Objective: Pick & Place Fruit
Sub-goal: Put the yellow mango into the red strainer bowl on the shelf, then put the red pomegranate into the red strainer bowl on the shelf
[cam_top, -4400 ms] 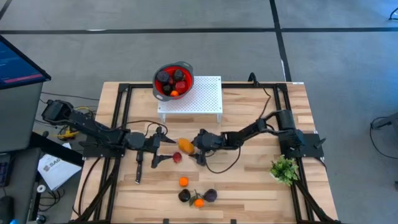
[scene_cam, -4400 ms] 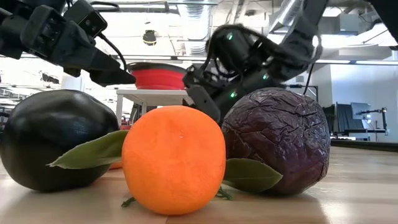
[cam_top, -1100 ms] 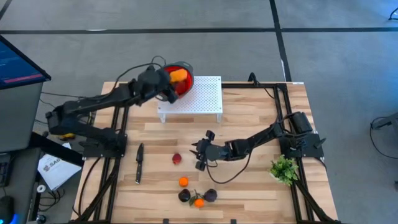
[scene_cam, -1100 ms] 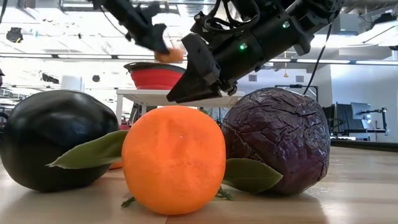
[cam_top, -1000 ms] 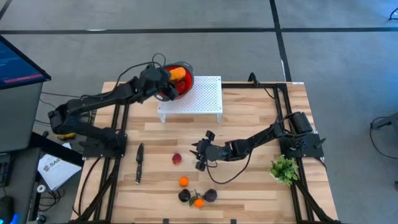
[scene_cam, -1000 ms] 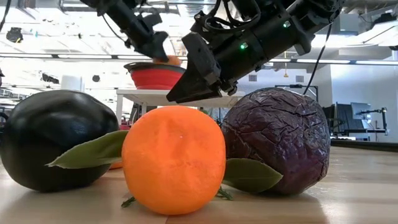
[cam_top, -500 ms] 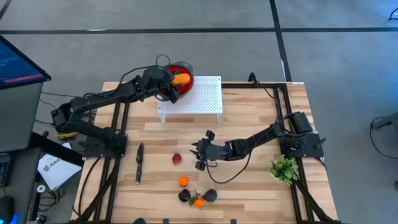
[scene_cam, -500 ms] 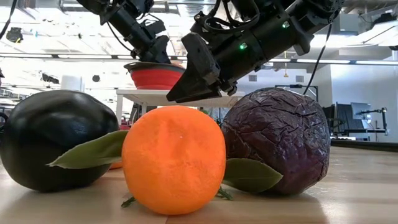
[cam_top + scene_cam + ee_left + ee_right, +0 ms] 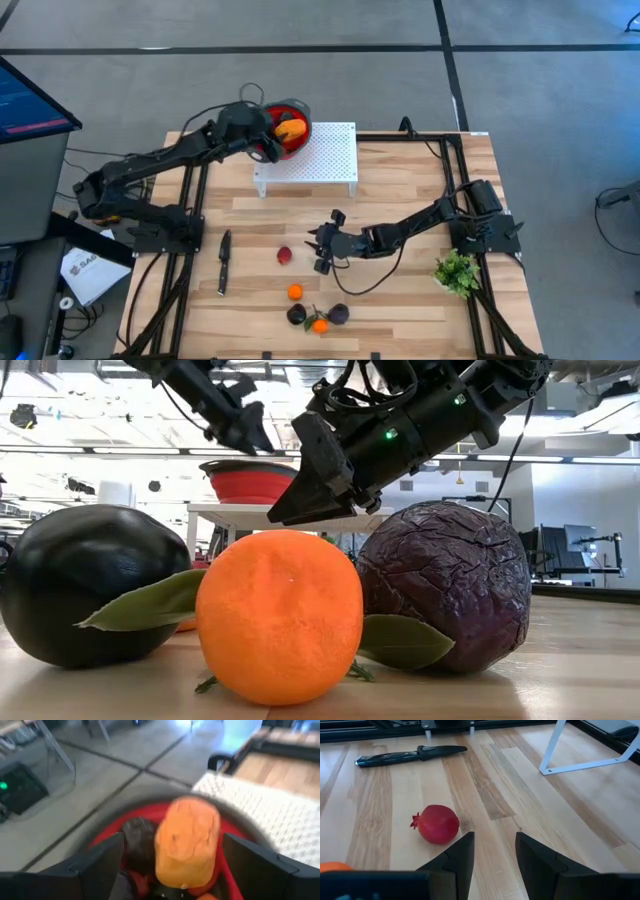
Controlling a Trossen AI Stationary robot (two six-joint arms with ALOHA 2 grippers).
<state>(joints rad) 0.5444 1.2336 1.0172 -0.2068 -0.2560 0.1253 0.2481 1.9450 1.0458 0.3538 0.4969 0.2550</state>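
The red bowl (image 9: 305, 122) stands on a white perforated stand (image 9: 325, 155) at the table's far side. The oblong orange fruit (image 9: 186, 842) lies in it on dark and red fruits. My left gripper (image 9: 268, 138) hangs open just over the bowl, a finger on either side of the orange fruit and apart from it. A red fruit (image 9: 438, 824) rests on the wood at mid-table. My right gripper (image 9: 322, 252) stands open just to its right, holding nothing. Two orange balls (image 9: 295, 292) and two dark fruits (image 9: 339, 314) lie near the front edge.
A black knife (image 9: 223, 262) lies on the table's left part. A green leafy sprig (image 9: 457, 272) sits at the right edge. Black frame rails run along both sides of the table. Bare wood lies between the stand and the red fruit.
My left gripper has lowered the oblong orange fruit into the red bowl, let go of it, and risen a little above the rim. The fruit now lies in the bowl.
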